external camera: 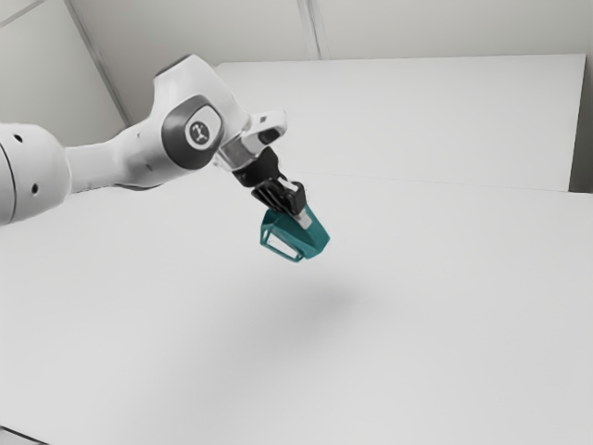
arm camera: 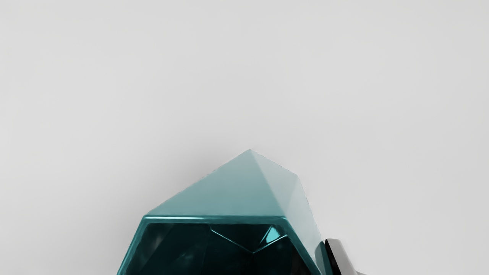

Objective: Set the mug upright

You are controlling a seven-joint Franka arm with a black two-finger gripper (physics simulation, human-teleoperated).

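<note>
One mug (external camera: 316, 240): held aloft, tilted, not upright
Gripper (external camera: 301, 217): clamped on the mug
Table (external camera: 445, 315): below, apart; righting and lowering seem left

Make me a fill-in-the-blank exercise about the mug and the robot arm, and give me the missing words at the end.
The arm reaches in from the exterior view's ____. The teal mug is held in the air by the robot's ____. Below it, a soft, dark ____ falls on the white table. The mug is tilted, so it does not stand ____, as the task asks.

Missing words: left; jaws; shadow; upright.
</note>
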